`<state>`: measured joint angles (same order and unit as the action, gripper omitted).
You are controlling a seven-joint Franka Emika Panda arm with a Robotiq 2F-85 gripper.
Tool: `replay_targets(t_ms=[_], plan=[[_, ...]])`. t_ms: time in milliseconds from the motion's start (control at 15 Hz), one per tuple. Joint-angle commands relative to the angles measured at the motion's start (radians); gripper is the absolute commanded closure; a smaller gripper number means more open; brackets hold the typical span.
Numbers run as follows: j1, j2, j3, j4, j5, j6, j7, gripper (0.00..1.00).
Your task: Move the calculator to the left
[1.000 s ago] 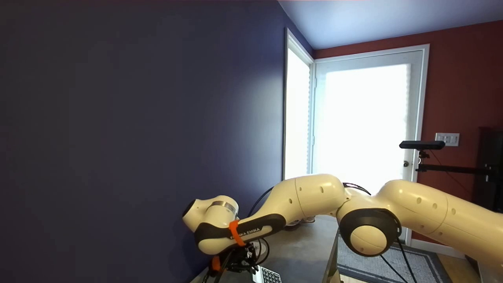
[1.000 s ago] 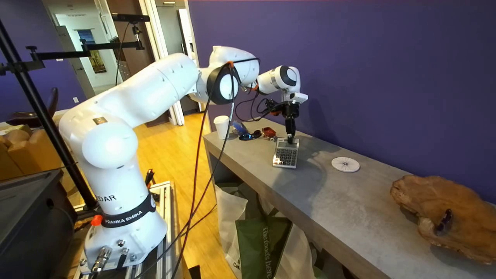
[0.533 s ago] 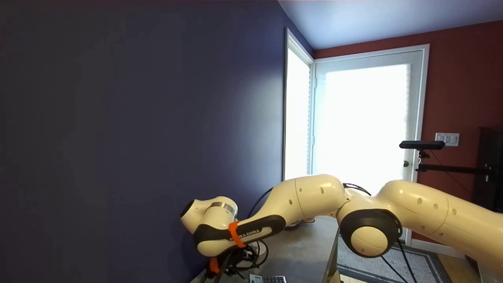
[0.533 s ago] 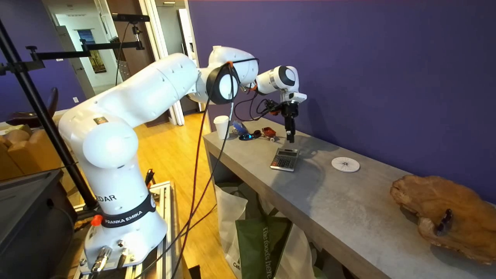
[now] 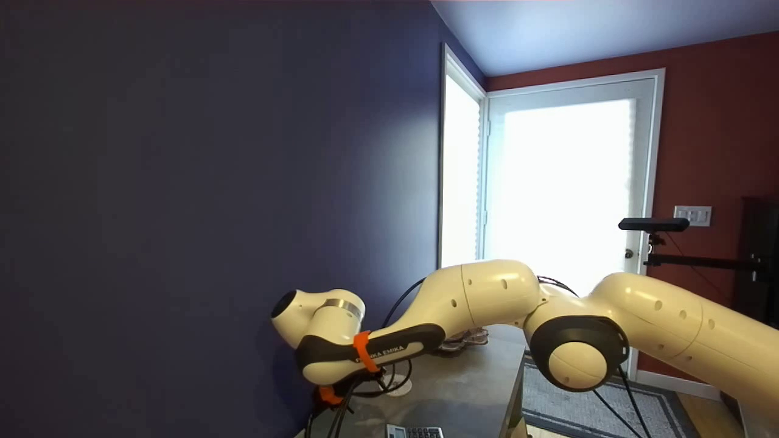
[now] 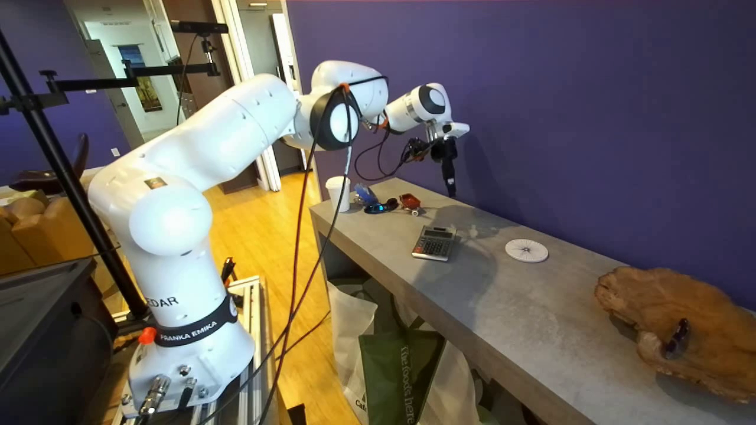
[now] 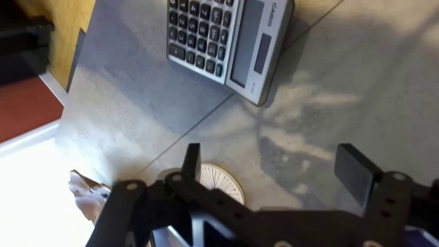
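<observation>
The calculator (image 6: 434,243), grey with dark keys and a display, lies flat on the grey counter (image 6: 520,307). Only its display and some of its keys show at the bottom edge of an exterior view. In the wrist view the calculator (image 7: 236,41) is at the top, beyond the fingertips and not between them. My gripper (image 7: 269,151) is open, its two fingers wide apart with only air and the counter below in the gap. From outside, the gripper (image 6: 452,192) hangs above the counter, on the wall side of the calculator and touching nothing.
A white round disc (image 6: 526,250) lies on the counter to the right of the calculator. Farther right sits a brown wooden bowl (image 6: 679,330). At the far left end are a white cup (image 6: 338,193), dark glasses (image 6: 381,206) and a small red object (image 6: 409,202). The purple wall (image 6: 561,147) runs behind.
One second ago the gripper gripped the calculator's display end, holding it tilted up. It has since opened and let go; the calculator dropped flat. The gripper has risen and tilted towards the wall.
</observation>
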<state>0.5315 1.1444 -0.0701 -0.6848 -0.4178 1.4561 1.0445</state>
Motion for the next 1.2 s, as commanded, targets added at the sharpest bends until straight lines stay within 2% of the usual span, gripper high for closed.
replay_targets(t_ms=[0, 400, 733, 933, 1133], plan=[[0.039, -0.141, 0.014, -0.108, -0.052, 0.091, -0.112, 0.00], [0.078, -0.324, 0.090, -0.336, -0.044, 0.372, -0.230, 0.00], [0.045, -0.433, 0.194, -0.546, -0.016, 0.591, -0.368, 0.00], [0.009, -0.500, 0.270, -0.674, 0.025, 0.649, -0.469, 0.00], [-0.035, -0.575, 0.349, -0.804, 0.086, 0.633, -0.578, 0.00]])
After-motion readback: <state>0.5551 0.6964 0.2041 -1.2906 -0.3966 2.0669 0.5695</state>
